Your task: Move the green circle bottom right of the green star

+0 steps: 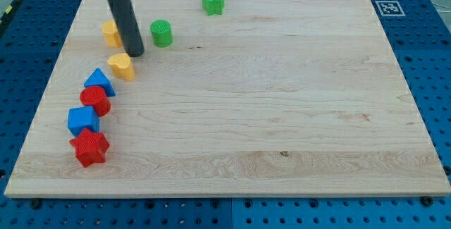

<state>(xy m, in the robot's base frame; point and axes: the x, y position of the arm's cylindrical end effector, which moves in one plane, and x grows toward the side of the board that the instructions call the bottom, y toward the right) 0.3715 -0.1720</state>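
the worktop [282, 116] is a pale wooden board lying on a blue perforated surface [430, 60], with a small black-and-white marker [387, 8] at the board's top right corner.

nearest the view's bottom, at the left edge, sits a red star [89, 148]. just above it is a blue cube-like block [83, 120], touching or nearly touching the star. above that comes a red round block [94, 101], and a blue triangle [99, 81] sits right behind it, the two in contact. these four form a slanted line up the left side.

further up, a yellow block [122, 66], shape unclear, stands just above and right of the blue triangle. my tip [134, 53] rests at this block's upper right, just beside it. the rod [123, 14] rises from there out of the view's top. it has no gripper, so no open or closed state applies.

a second yellow block [110, 33] stands left of the rod, partly hidden by it.

the green circle [161, 33] is right of my tip, near but apart. the green star [213, 1] lies farthest, near the top edge, up and right of the green circle, well apart.
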